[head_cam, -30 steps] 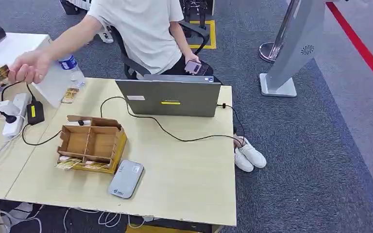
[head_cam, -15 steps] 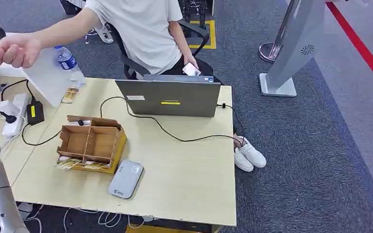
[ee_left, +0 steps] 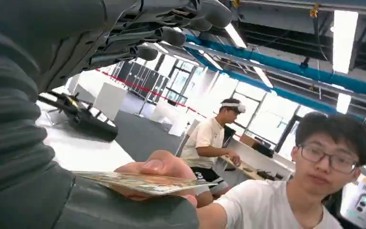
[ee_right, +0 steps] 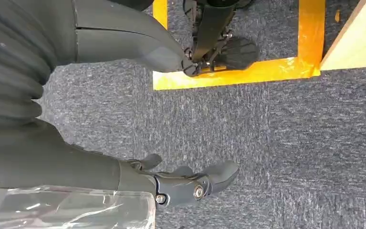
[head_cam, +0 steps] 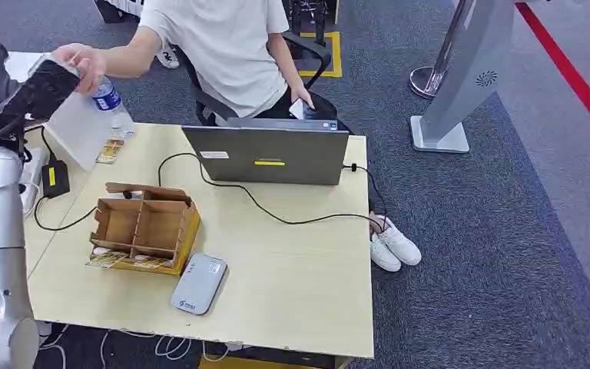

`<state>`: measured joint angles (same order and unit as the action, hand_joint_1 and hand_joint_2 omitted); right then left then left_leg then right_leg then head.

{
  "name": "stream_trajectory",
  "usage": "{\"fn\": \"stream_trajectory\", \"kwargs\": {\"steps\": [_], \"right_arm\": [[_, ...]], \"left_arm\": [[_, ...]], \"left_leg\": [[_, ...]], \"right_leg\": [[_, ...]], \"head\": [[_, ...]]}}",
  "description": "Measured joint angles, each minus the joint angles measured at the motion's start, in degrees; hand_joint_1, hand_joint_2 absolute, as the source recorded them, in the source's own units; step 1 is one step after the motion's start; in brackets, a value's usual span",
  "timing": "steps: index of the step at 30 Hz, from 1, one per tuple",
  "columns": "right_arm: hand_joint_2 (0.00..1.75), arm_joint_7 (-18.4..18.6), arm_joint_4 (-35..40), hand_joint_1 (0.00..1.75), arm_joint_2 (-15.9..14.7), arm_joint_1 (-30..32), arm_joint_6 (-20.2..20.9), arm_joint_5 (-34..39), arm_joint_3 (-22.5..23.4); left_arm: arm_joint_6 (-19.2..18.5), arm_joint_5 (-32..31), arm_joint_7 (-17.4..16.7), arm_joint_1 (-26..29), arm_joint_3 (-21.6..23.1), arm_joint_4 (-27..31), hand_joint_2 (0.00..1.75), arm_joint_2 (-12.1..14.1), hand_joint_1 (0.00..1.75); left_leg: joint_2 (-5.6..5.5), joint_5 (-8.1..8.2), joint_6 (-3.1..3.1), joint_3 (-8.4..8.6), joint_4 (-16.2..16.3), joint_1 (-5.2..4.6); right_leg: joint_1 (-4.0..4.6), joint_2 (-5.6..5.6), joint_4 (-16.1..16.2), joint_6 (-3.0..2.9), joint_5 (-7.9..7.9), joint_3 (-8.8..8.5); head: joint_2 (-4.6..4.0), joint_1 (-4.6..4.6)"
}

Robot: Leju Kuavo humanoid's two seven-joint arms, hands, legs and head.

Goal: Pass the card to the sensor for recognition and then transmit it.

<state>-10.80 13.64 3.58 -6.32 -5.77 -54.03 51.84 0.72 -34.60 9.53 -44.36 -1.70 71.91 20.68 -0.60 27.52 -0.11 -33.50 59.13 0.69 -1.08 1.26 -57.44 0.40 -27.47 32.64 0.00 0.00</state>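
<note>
Standing beside: the robot raises its left arm at the far left corner of the table [head_cam: 292, 307], where the left hand [head_cam: 42, 86] meets the person's hand [head_cam: 77, 58].
Free room: the near right half of the table top is bare wood, and the grey carpet [head_cam: 492, 254] to the right of the table is open up to the grey stand [head_cam: 469, 69].
Edges: the sensor [head_cam: 199, 283] lies close to the near edge of the table, just beside the cardboard box [head_cam: 144, 227]; a black cable [head_cam: 276, 214] runs across the top from the laptop [head_cam: 269, 154] toward the right edge.
Card position: in the left wrist view the card [ee_left: 143, 182] lies flat between the grey thumb of the left hand [ee_left: 76, 143] and the person's fingers [ee_left: 155, 168], which touch it from the other side.
Card look: thin, pale, with a fine gold and green pattern, seen almost from its edge.
Left hand state: the thumb is under the card and the dark fingers are spread above it; I cannot tell if the hand really pinches the card.
Right hand state: the right hand [ee_right: 190, 183] hangs over the carpet with fingers stretched out, holding nothing.
Hard to see: the head view does not make the card out between the two hands; the print of the card is too small to read; a water bottle [head_cam: 111, 108] stands partly behind the white panel [head_cam: 81, 134].
</note>
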Motion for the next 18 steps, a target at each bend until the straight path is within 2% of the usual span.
{"fn": "stream_trajectory", "kwargs": {"steps": [10,18], "right_arm": [[1.75,0.7,-0.1,0.0,0.0,0.0,0.2,0.0,0.0],[1.75,1.2,-0.2,0.0,0.9,0.0,-0.7,-0.3,0.0]], "left_arm": [[-4.3,-10.3,-6.0,-8.9,12.6,-7.2,1.75,3.5,0.0],[-5.8,-18.0,-10.4,-12.5,21.8,-13.4,1.75,8.4,0.0]], "left_leg": [[0.01,0.0,0.0,-0.01,0.0,0.0],[0.03,-0.01,-0.02,-0.01,0.0,0.01]], "right_leg": [[0.0,0.01,0.0,0.0,0.0,0.0],[0.01,0.03,-0.1,-0.01,-0.01,0.03]], "head": [[0.0,-0.02],[0.0,-0.02]]}}
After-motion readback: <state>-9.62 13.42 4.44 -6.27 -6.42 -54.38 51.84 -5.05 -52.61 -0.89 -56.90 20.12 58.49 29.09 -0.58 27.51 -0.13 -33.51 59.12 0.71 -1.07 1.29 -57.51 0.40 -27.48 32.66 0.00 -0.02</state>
